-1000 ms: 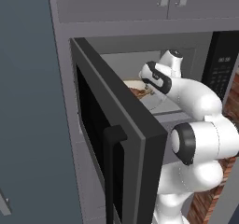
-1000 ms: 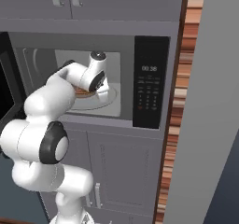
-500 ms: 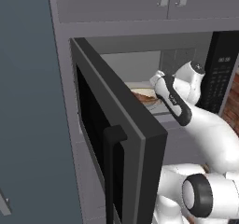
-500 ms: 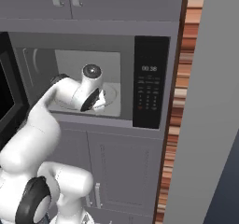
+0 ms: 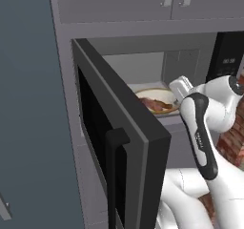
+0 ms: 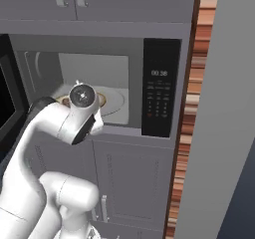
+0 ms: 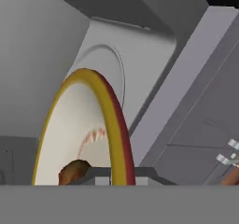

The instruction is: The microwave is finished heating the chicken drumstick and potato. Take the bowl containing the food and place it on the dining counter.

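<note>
Since a second ago, the arm has dropped lower and the end effector (image 7: pixel 111 177) has clenched on the bowl (image 5: pixel 157 100) rim. Nearest, the hand view alone shows that grip. Farther, the left base view shows the food (image 5: pixel 153 105) inside the open microwave (image 5: pixel 143 80).

Bowl (image 6: pixel 102 100) mostly hidden behind the arm's wrist, food (image 5: pixel 155 105) lumps too blurred to distinguish, fingertips hidden.
</note>
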